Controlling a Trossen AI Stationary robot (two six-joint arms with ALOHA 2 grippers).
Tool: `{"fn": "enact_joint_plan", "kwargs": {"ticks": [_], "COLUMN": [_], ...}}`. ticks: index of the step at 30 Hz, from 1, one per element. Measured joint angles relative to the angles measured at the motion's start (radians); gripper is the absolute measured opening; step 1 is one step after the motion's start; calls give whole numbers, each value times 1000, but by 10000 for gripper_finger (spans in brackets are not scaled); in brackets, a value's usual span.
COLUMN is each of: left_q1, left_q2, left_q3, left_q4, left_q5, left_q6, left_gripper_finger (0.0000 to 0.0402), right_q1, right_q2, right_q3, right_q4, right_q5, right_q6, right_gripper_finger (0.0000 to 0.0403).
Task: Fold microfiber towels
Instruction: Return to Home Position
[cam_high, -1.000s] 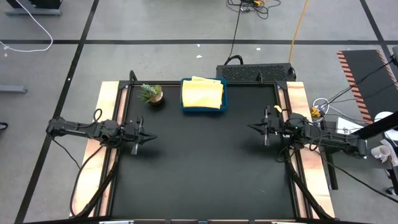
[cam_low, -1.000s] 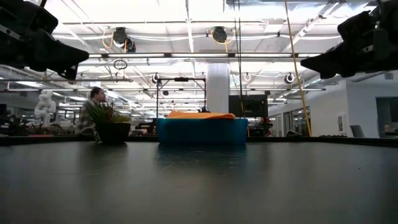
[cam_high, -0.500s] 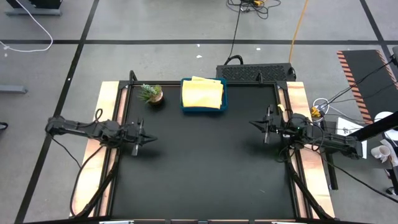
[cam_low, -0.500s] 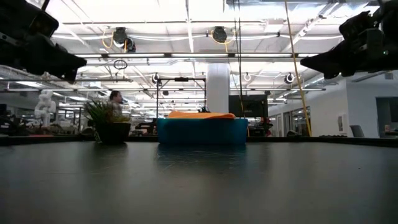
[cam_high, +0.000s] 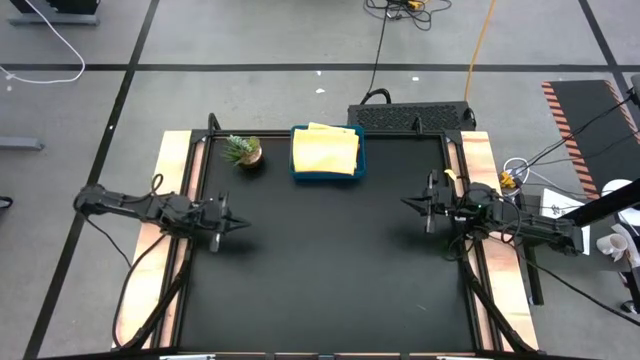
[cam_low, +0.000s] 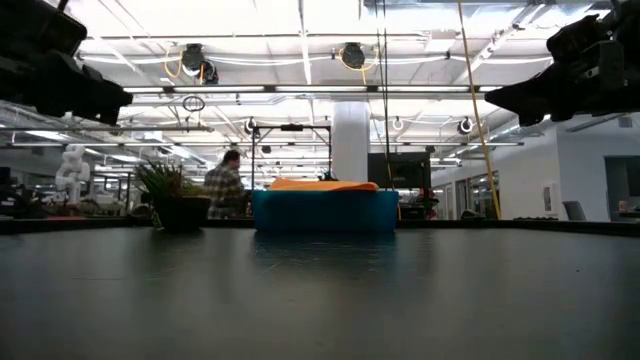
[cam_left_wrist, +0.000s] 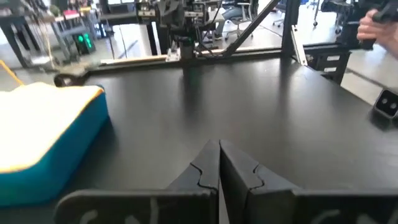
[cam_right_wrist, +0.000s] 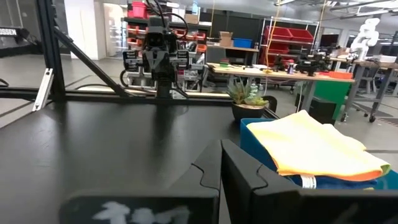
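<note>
A stack of folded microfiber towels (cam_high: 325, 151), yellow on top, lies in the teal tray (cam_high: 326, 178) at the table's far edge; orange and blue layers show under the yellow in the right wrist view (cam_right_wrist: 317, 152). My left gripper (cam_high: 245, 221) is shut and empty above the table's left side. My right gripper (cam_high: 403, 203) is shut and empty above the right side. Both hang clear of the table in the low view.
A small potted plant (cam_high: 242, 151) stands left of the tray near the far edge. A person (cam_low: 226, 187) walks in the room behind the table. The black table top (cam_high: 330, 270) lies bare between the arms.
My left gripper has drawn back a little toward the table's left edge. The person behind the table has walked to the right.
</note>
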Motion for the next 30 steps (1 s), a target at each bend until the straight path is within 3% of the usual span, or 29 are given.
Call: {"fn": "enact_joint_plan", "kwargs": {"ticks": [6, 11, 15, 22, 30], "left_q1": [-8, -15, -27, -35, -35], "left_q2": [-115, -113, -113, -112, -112], "left_q3": [10, 11, 10, 10, 10], "left_q4": [-91, -93, -66, -58, -66], "left_q5": [24, 45, 120, 140, 164], "left_q6": [30, 21, 21, 30, 72], "left_gripper_finger": [7, 5, 3, 22, 9], "right_q1": [0, 0, 0, 0, 0], "right_q2": [21, 74, 102, 118, 117], "right_q3": [0, 0, 0, 0, 0], "right_q4": [-4, 0, 22, 61, 71], "right_q5": [-3, -4, -4, -4, -3], "right_q6": [1, 1, 2, 1, -1], "right_gripper_finger": [0, 0, 0, 0, 0]}}
